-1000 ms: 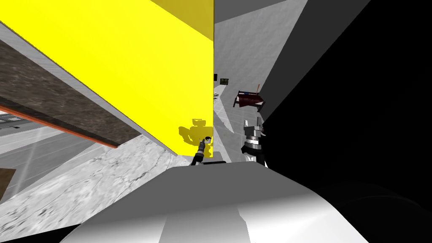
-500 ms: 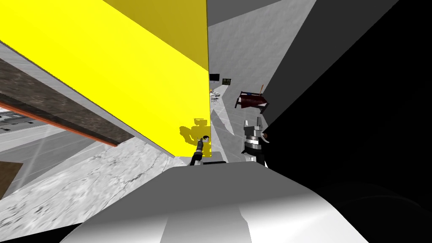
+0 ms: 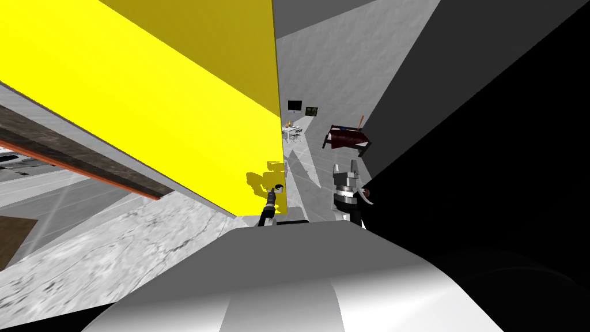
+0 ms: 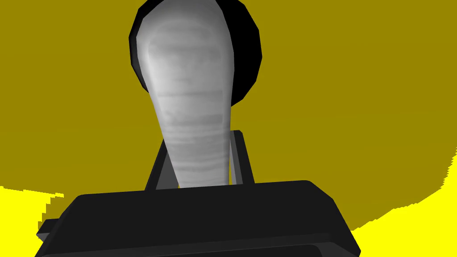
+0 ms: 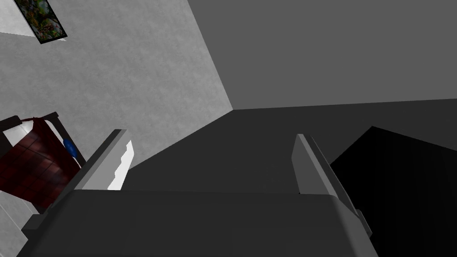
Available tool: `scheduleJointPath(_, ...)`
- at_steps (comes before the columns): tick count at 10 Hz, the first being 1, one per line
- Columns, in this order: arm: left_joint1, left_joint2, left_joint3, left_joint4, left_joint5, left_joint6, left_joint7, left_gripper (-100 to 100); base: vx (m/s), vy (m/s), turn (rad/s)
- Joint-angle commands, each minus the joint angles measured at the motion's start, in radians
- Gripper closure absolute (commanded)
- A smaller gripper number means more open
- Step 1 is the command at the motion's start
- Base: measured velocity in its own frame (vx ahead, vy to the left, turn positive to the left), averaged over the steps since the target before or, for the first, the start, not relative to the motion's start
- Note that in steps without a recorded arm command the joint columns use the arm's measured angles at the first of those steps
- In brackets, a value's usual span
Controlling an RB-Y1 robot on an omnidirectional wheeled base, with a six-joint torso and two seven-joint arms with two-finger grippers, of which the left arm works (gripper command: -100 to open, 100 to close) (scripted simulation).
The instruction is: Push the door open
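Door handle (image 4: 187,89) sits pinched between left fingers (image 4: 238,156); right fingers (image 5: 310,163) stand apart.

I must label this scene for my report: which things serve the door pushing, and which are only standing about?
For the job: tall yellow flat door; grey lever handle; left pincer, shut on it.
Standing about: dark red bed; small white table; black wall screen; framed picture; right pincer, open and idle.

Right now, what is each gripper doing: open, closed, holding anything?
Left gripper: closed on the grey door handle of the yellow door.
Right gripper: open, holding nothing.
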Motion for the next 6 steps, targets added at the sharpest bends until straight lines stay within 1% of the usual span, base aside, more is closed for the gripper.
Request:
scheduleJointPath(1, -0.001, 0.011, 0.018, -0.005, 0.009, -0.001, -0.008, 100, 0.162, -0.097, 0.062)
scheduleJointPath(4, -0.004, 0.019, 0.048, -0.002, 0.025, -0.004, -0.018, 100, 0.174, -0.102, 0.060)
scheduleJointPath(6, -0.006, 0.015, 0.069, 0.000, 0.036, -0.007, -0.025, 100, 0.191, -0.111, 0.070)
